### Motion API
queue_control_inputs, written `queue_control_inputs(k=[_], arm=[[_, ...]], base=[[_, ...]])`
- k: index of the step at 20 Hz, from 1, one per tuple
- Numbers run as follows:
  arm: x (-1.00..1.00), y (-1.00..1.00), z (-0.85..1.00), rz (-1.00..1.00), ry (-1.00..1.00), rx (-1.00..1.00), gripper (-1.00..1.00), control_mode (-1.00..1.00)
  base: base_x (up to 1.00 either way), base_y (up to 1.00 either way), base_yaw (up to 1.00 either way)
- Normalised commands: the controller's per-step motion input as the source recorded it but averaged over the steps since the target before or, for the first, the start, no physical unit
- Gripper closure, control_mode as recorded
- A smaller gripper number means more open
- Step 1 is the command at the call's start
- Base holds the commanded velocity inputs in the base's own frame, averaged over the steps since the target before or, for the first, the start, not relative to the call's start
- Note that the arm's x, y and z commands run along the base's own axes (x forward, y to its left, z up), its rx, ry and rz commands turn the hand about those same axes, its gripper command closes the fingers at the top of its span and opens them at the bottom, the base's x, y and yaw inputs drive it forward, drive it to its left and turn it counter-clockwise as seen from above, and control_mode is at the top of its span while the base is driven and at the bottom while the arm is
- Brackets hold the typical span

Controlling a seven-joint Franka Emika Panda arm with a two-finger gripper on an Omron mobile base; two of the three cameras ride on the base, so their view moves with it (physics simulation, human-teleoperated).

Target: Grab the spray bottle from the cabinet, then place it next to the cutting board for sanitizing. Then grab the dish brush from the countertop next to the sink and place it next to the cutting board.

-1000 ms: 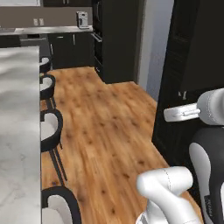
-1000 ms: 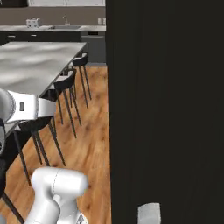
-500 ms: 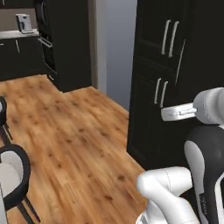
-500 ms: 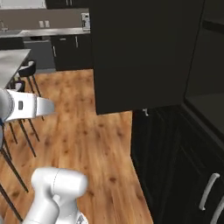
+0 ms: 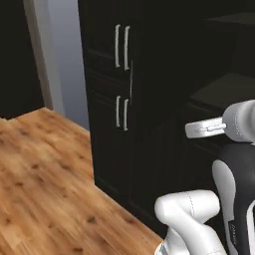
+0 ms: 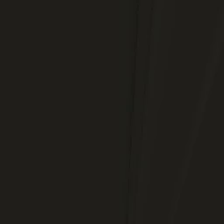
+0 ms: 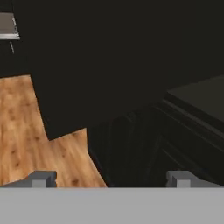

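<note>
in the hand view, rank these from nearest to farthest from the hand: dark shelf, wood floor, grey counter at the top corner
1. Dark shelf, right, inside the black cabinet, nearest to the hand, whose fingers stand wide apart.
2. Wood floor, left, below the hand. Floor and shelf are close to call.
3. Grey counter, small in the top left corner, clearly farthest.
</note>
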Motion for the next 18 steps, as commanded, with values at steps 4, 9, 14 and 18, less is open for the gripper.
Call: queue_control_inputs(k=[4, 9, 14, 18], arm=[[0.00, 0.00, 0.00, 0.00, 0.00, 0.00, -1.00, 1.00], [0.00, 0.00, 0.00, 0.00, 0.00, 0.00, -1.00, 1.00], [0.00, 0.00, 0.00, 0.00, 0.00, 0.00, -1.00, 1.00], [0.00, 0.00, 0.00, 0.00, 0.00, 0.00, -1.00, 1.00]], base=[[0.29, -0.11, -0.47], [0.66, 0.30, -0.48], [0.42, -0.08, -0.50], [0.17, -0.38, -0.41]])
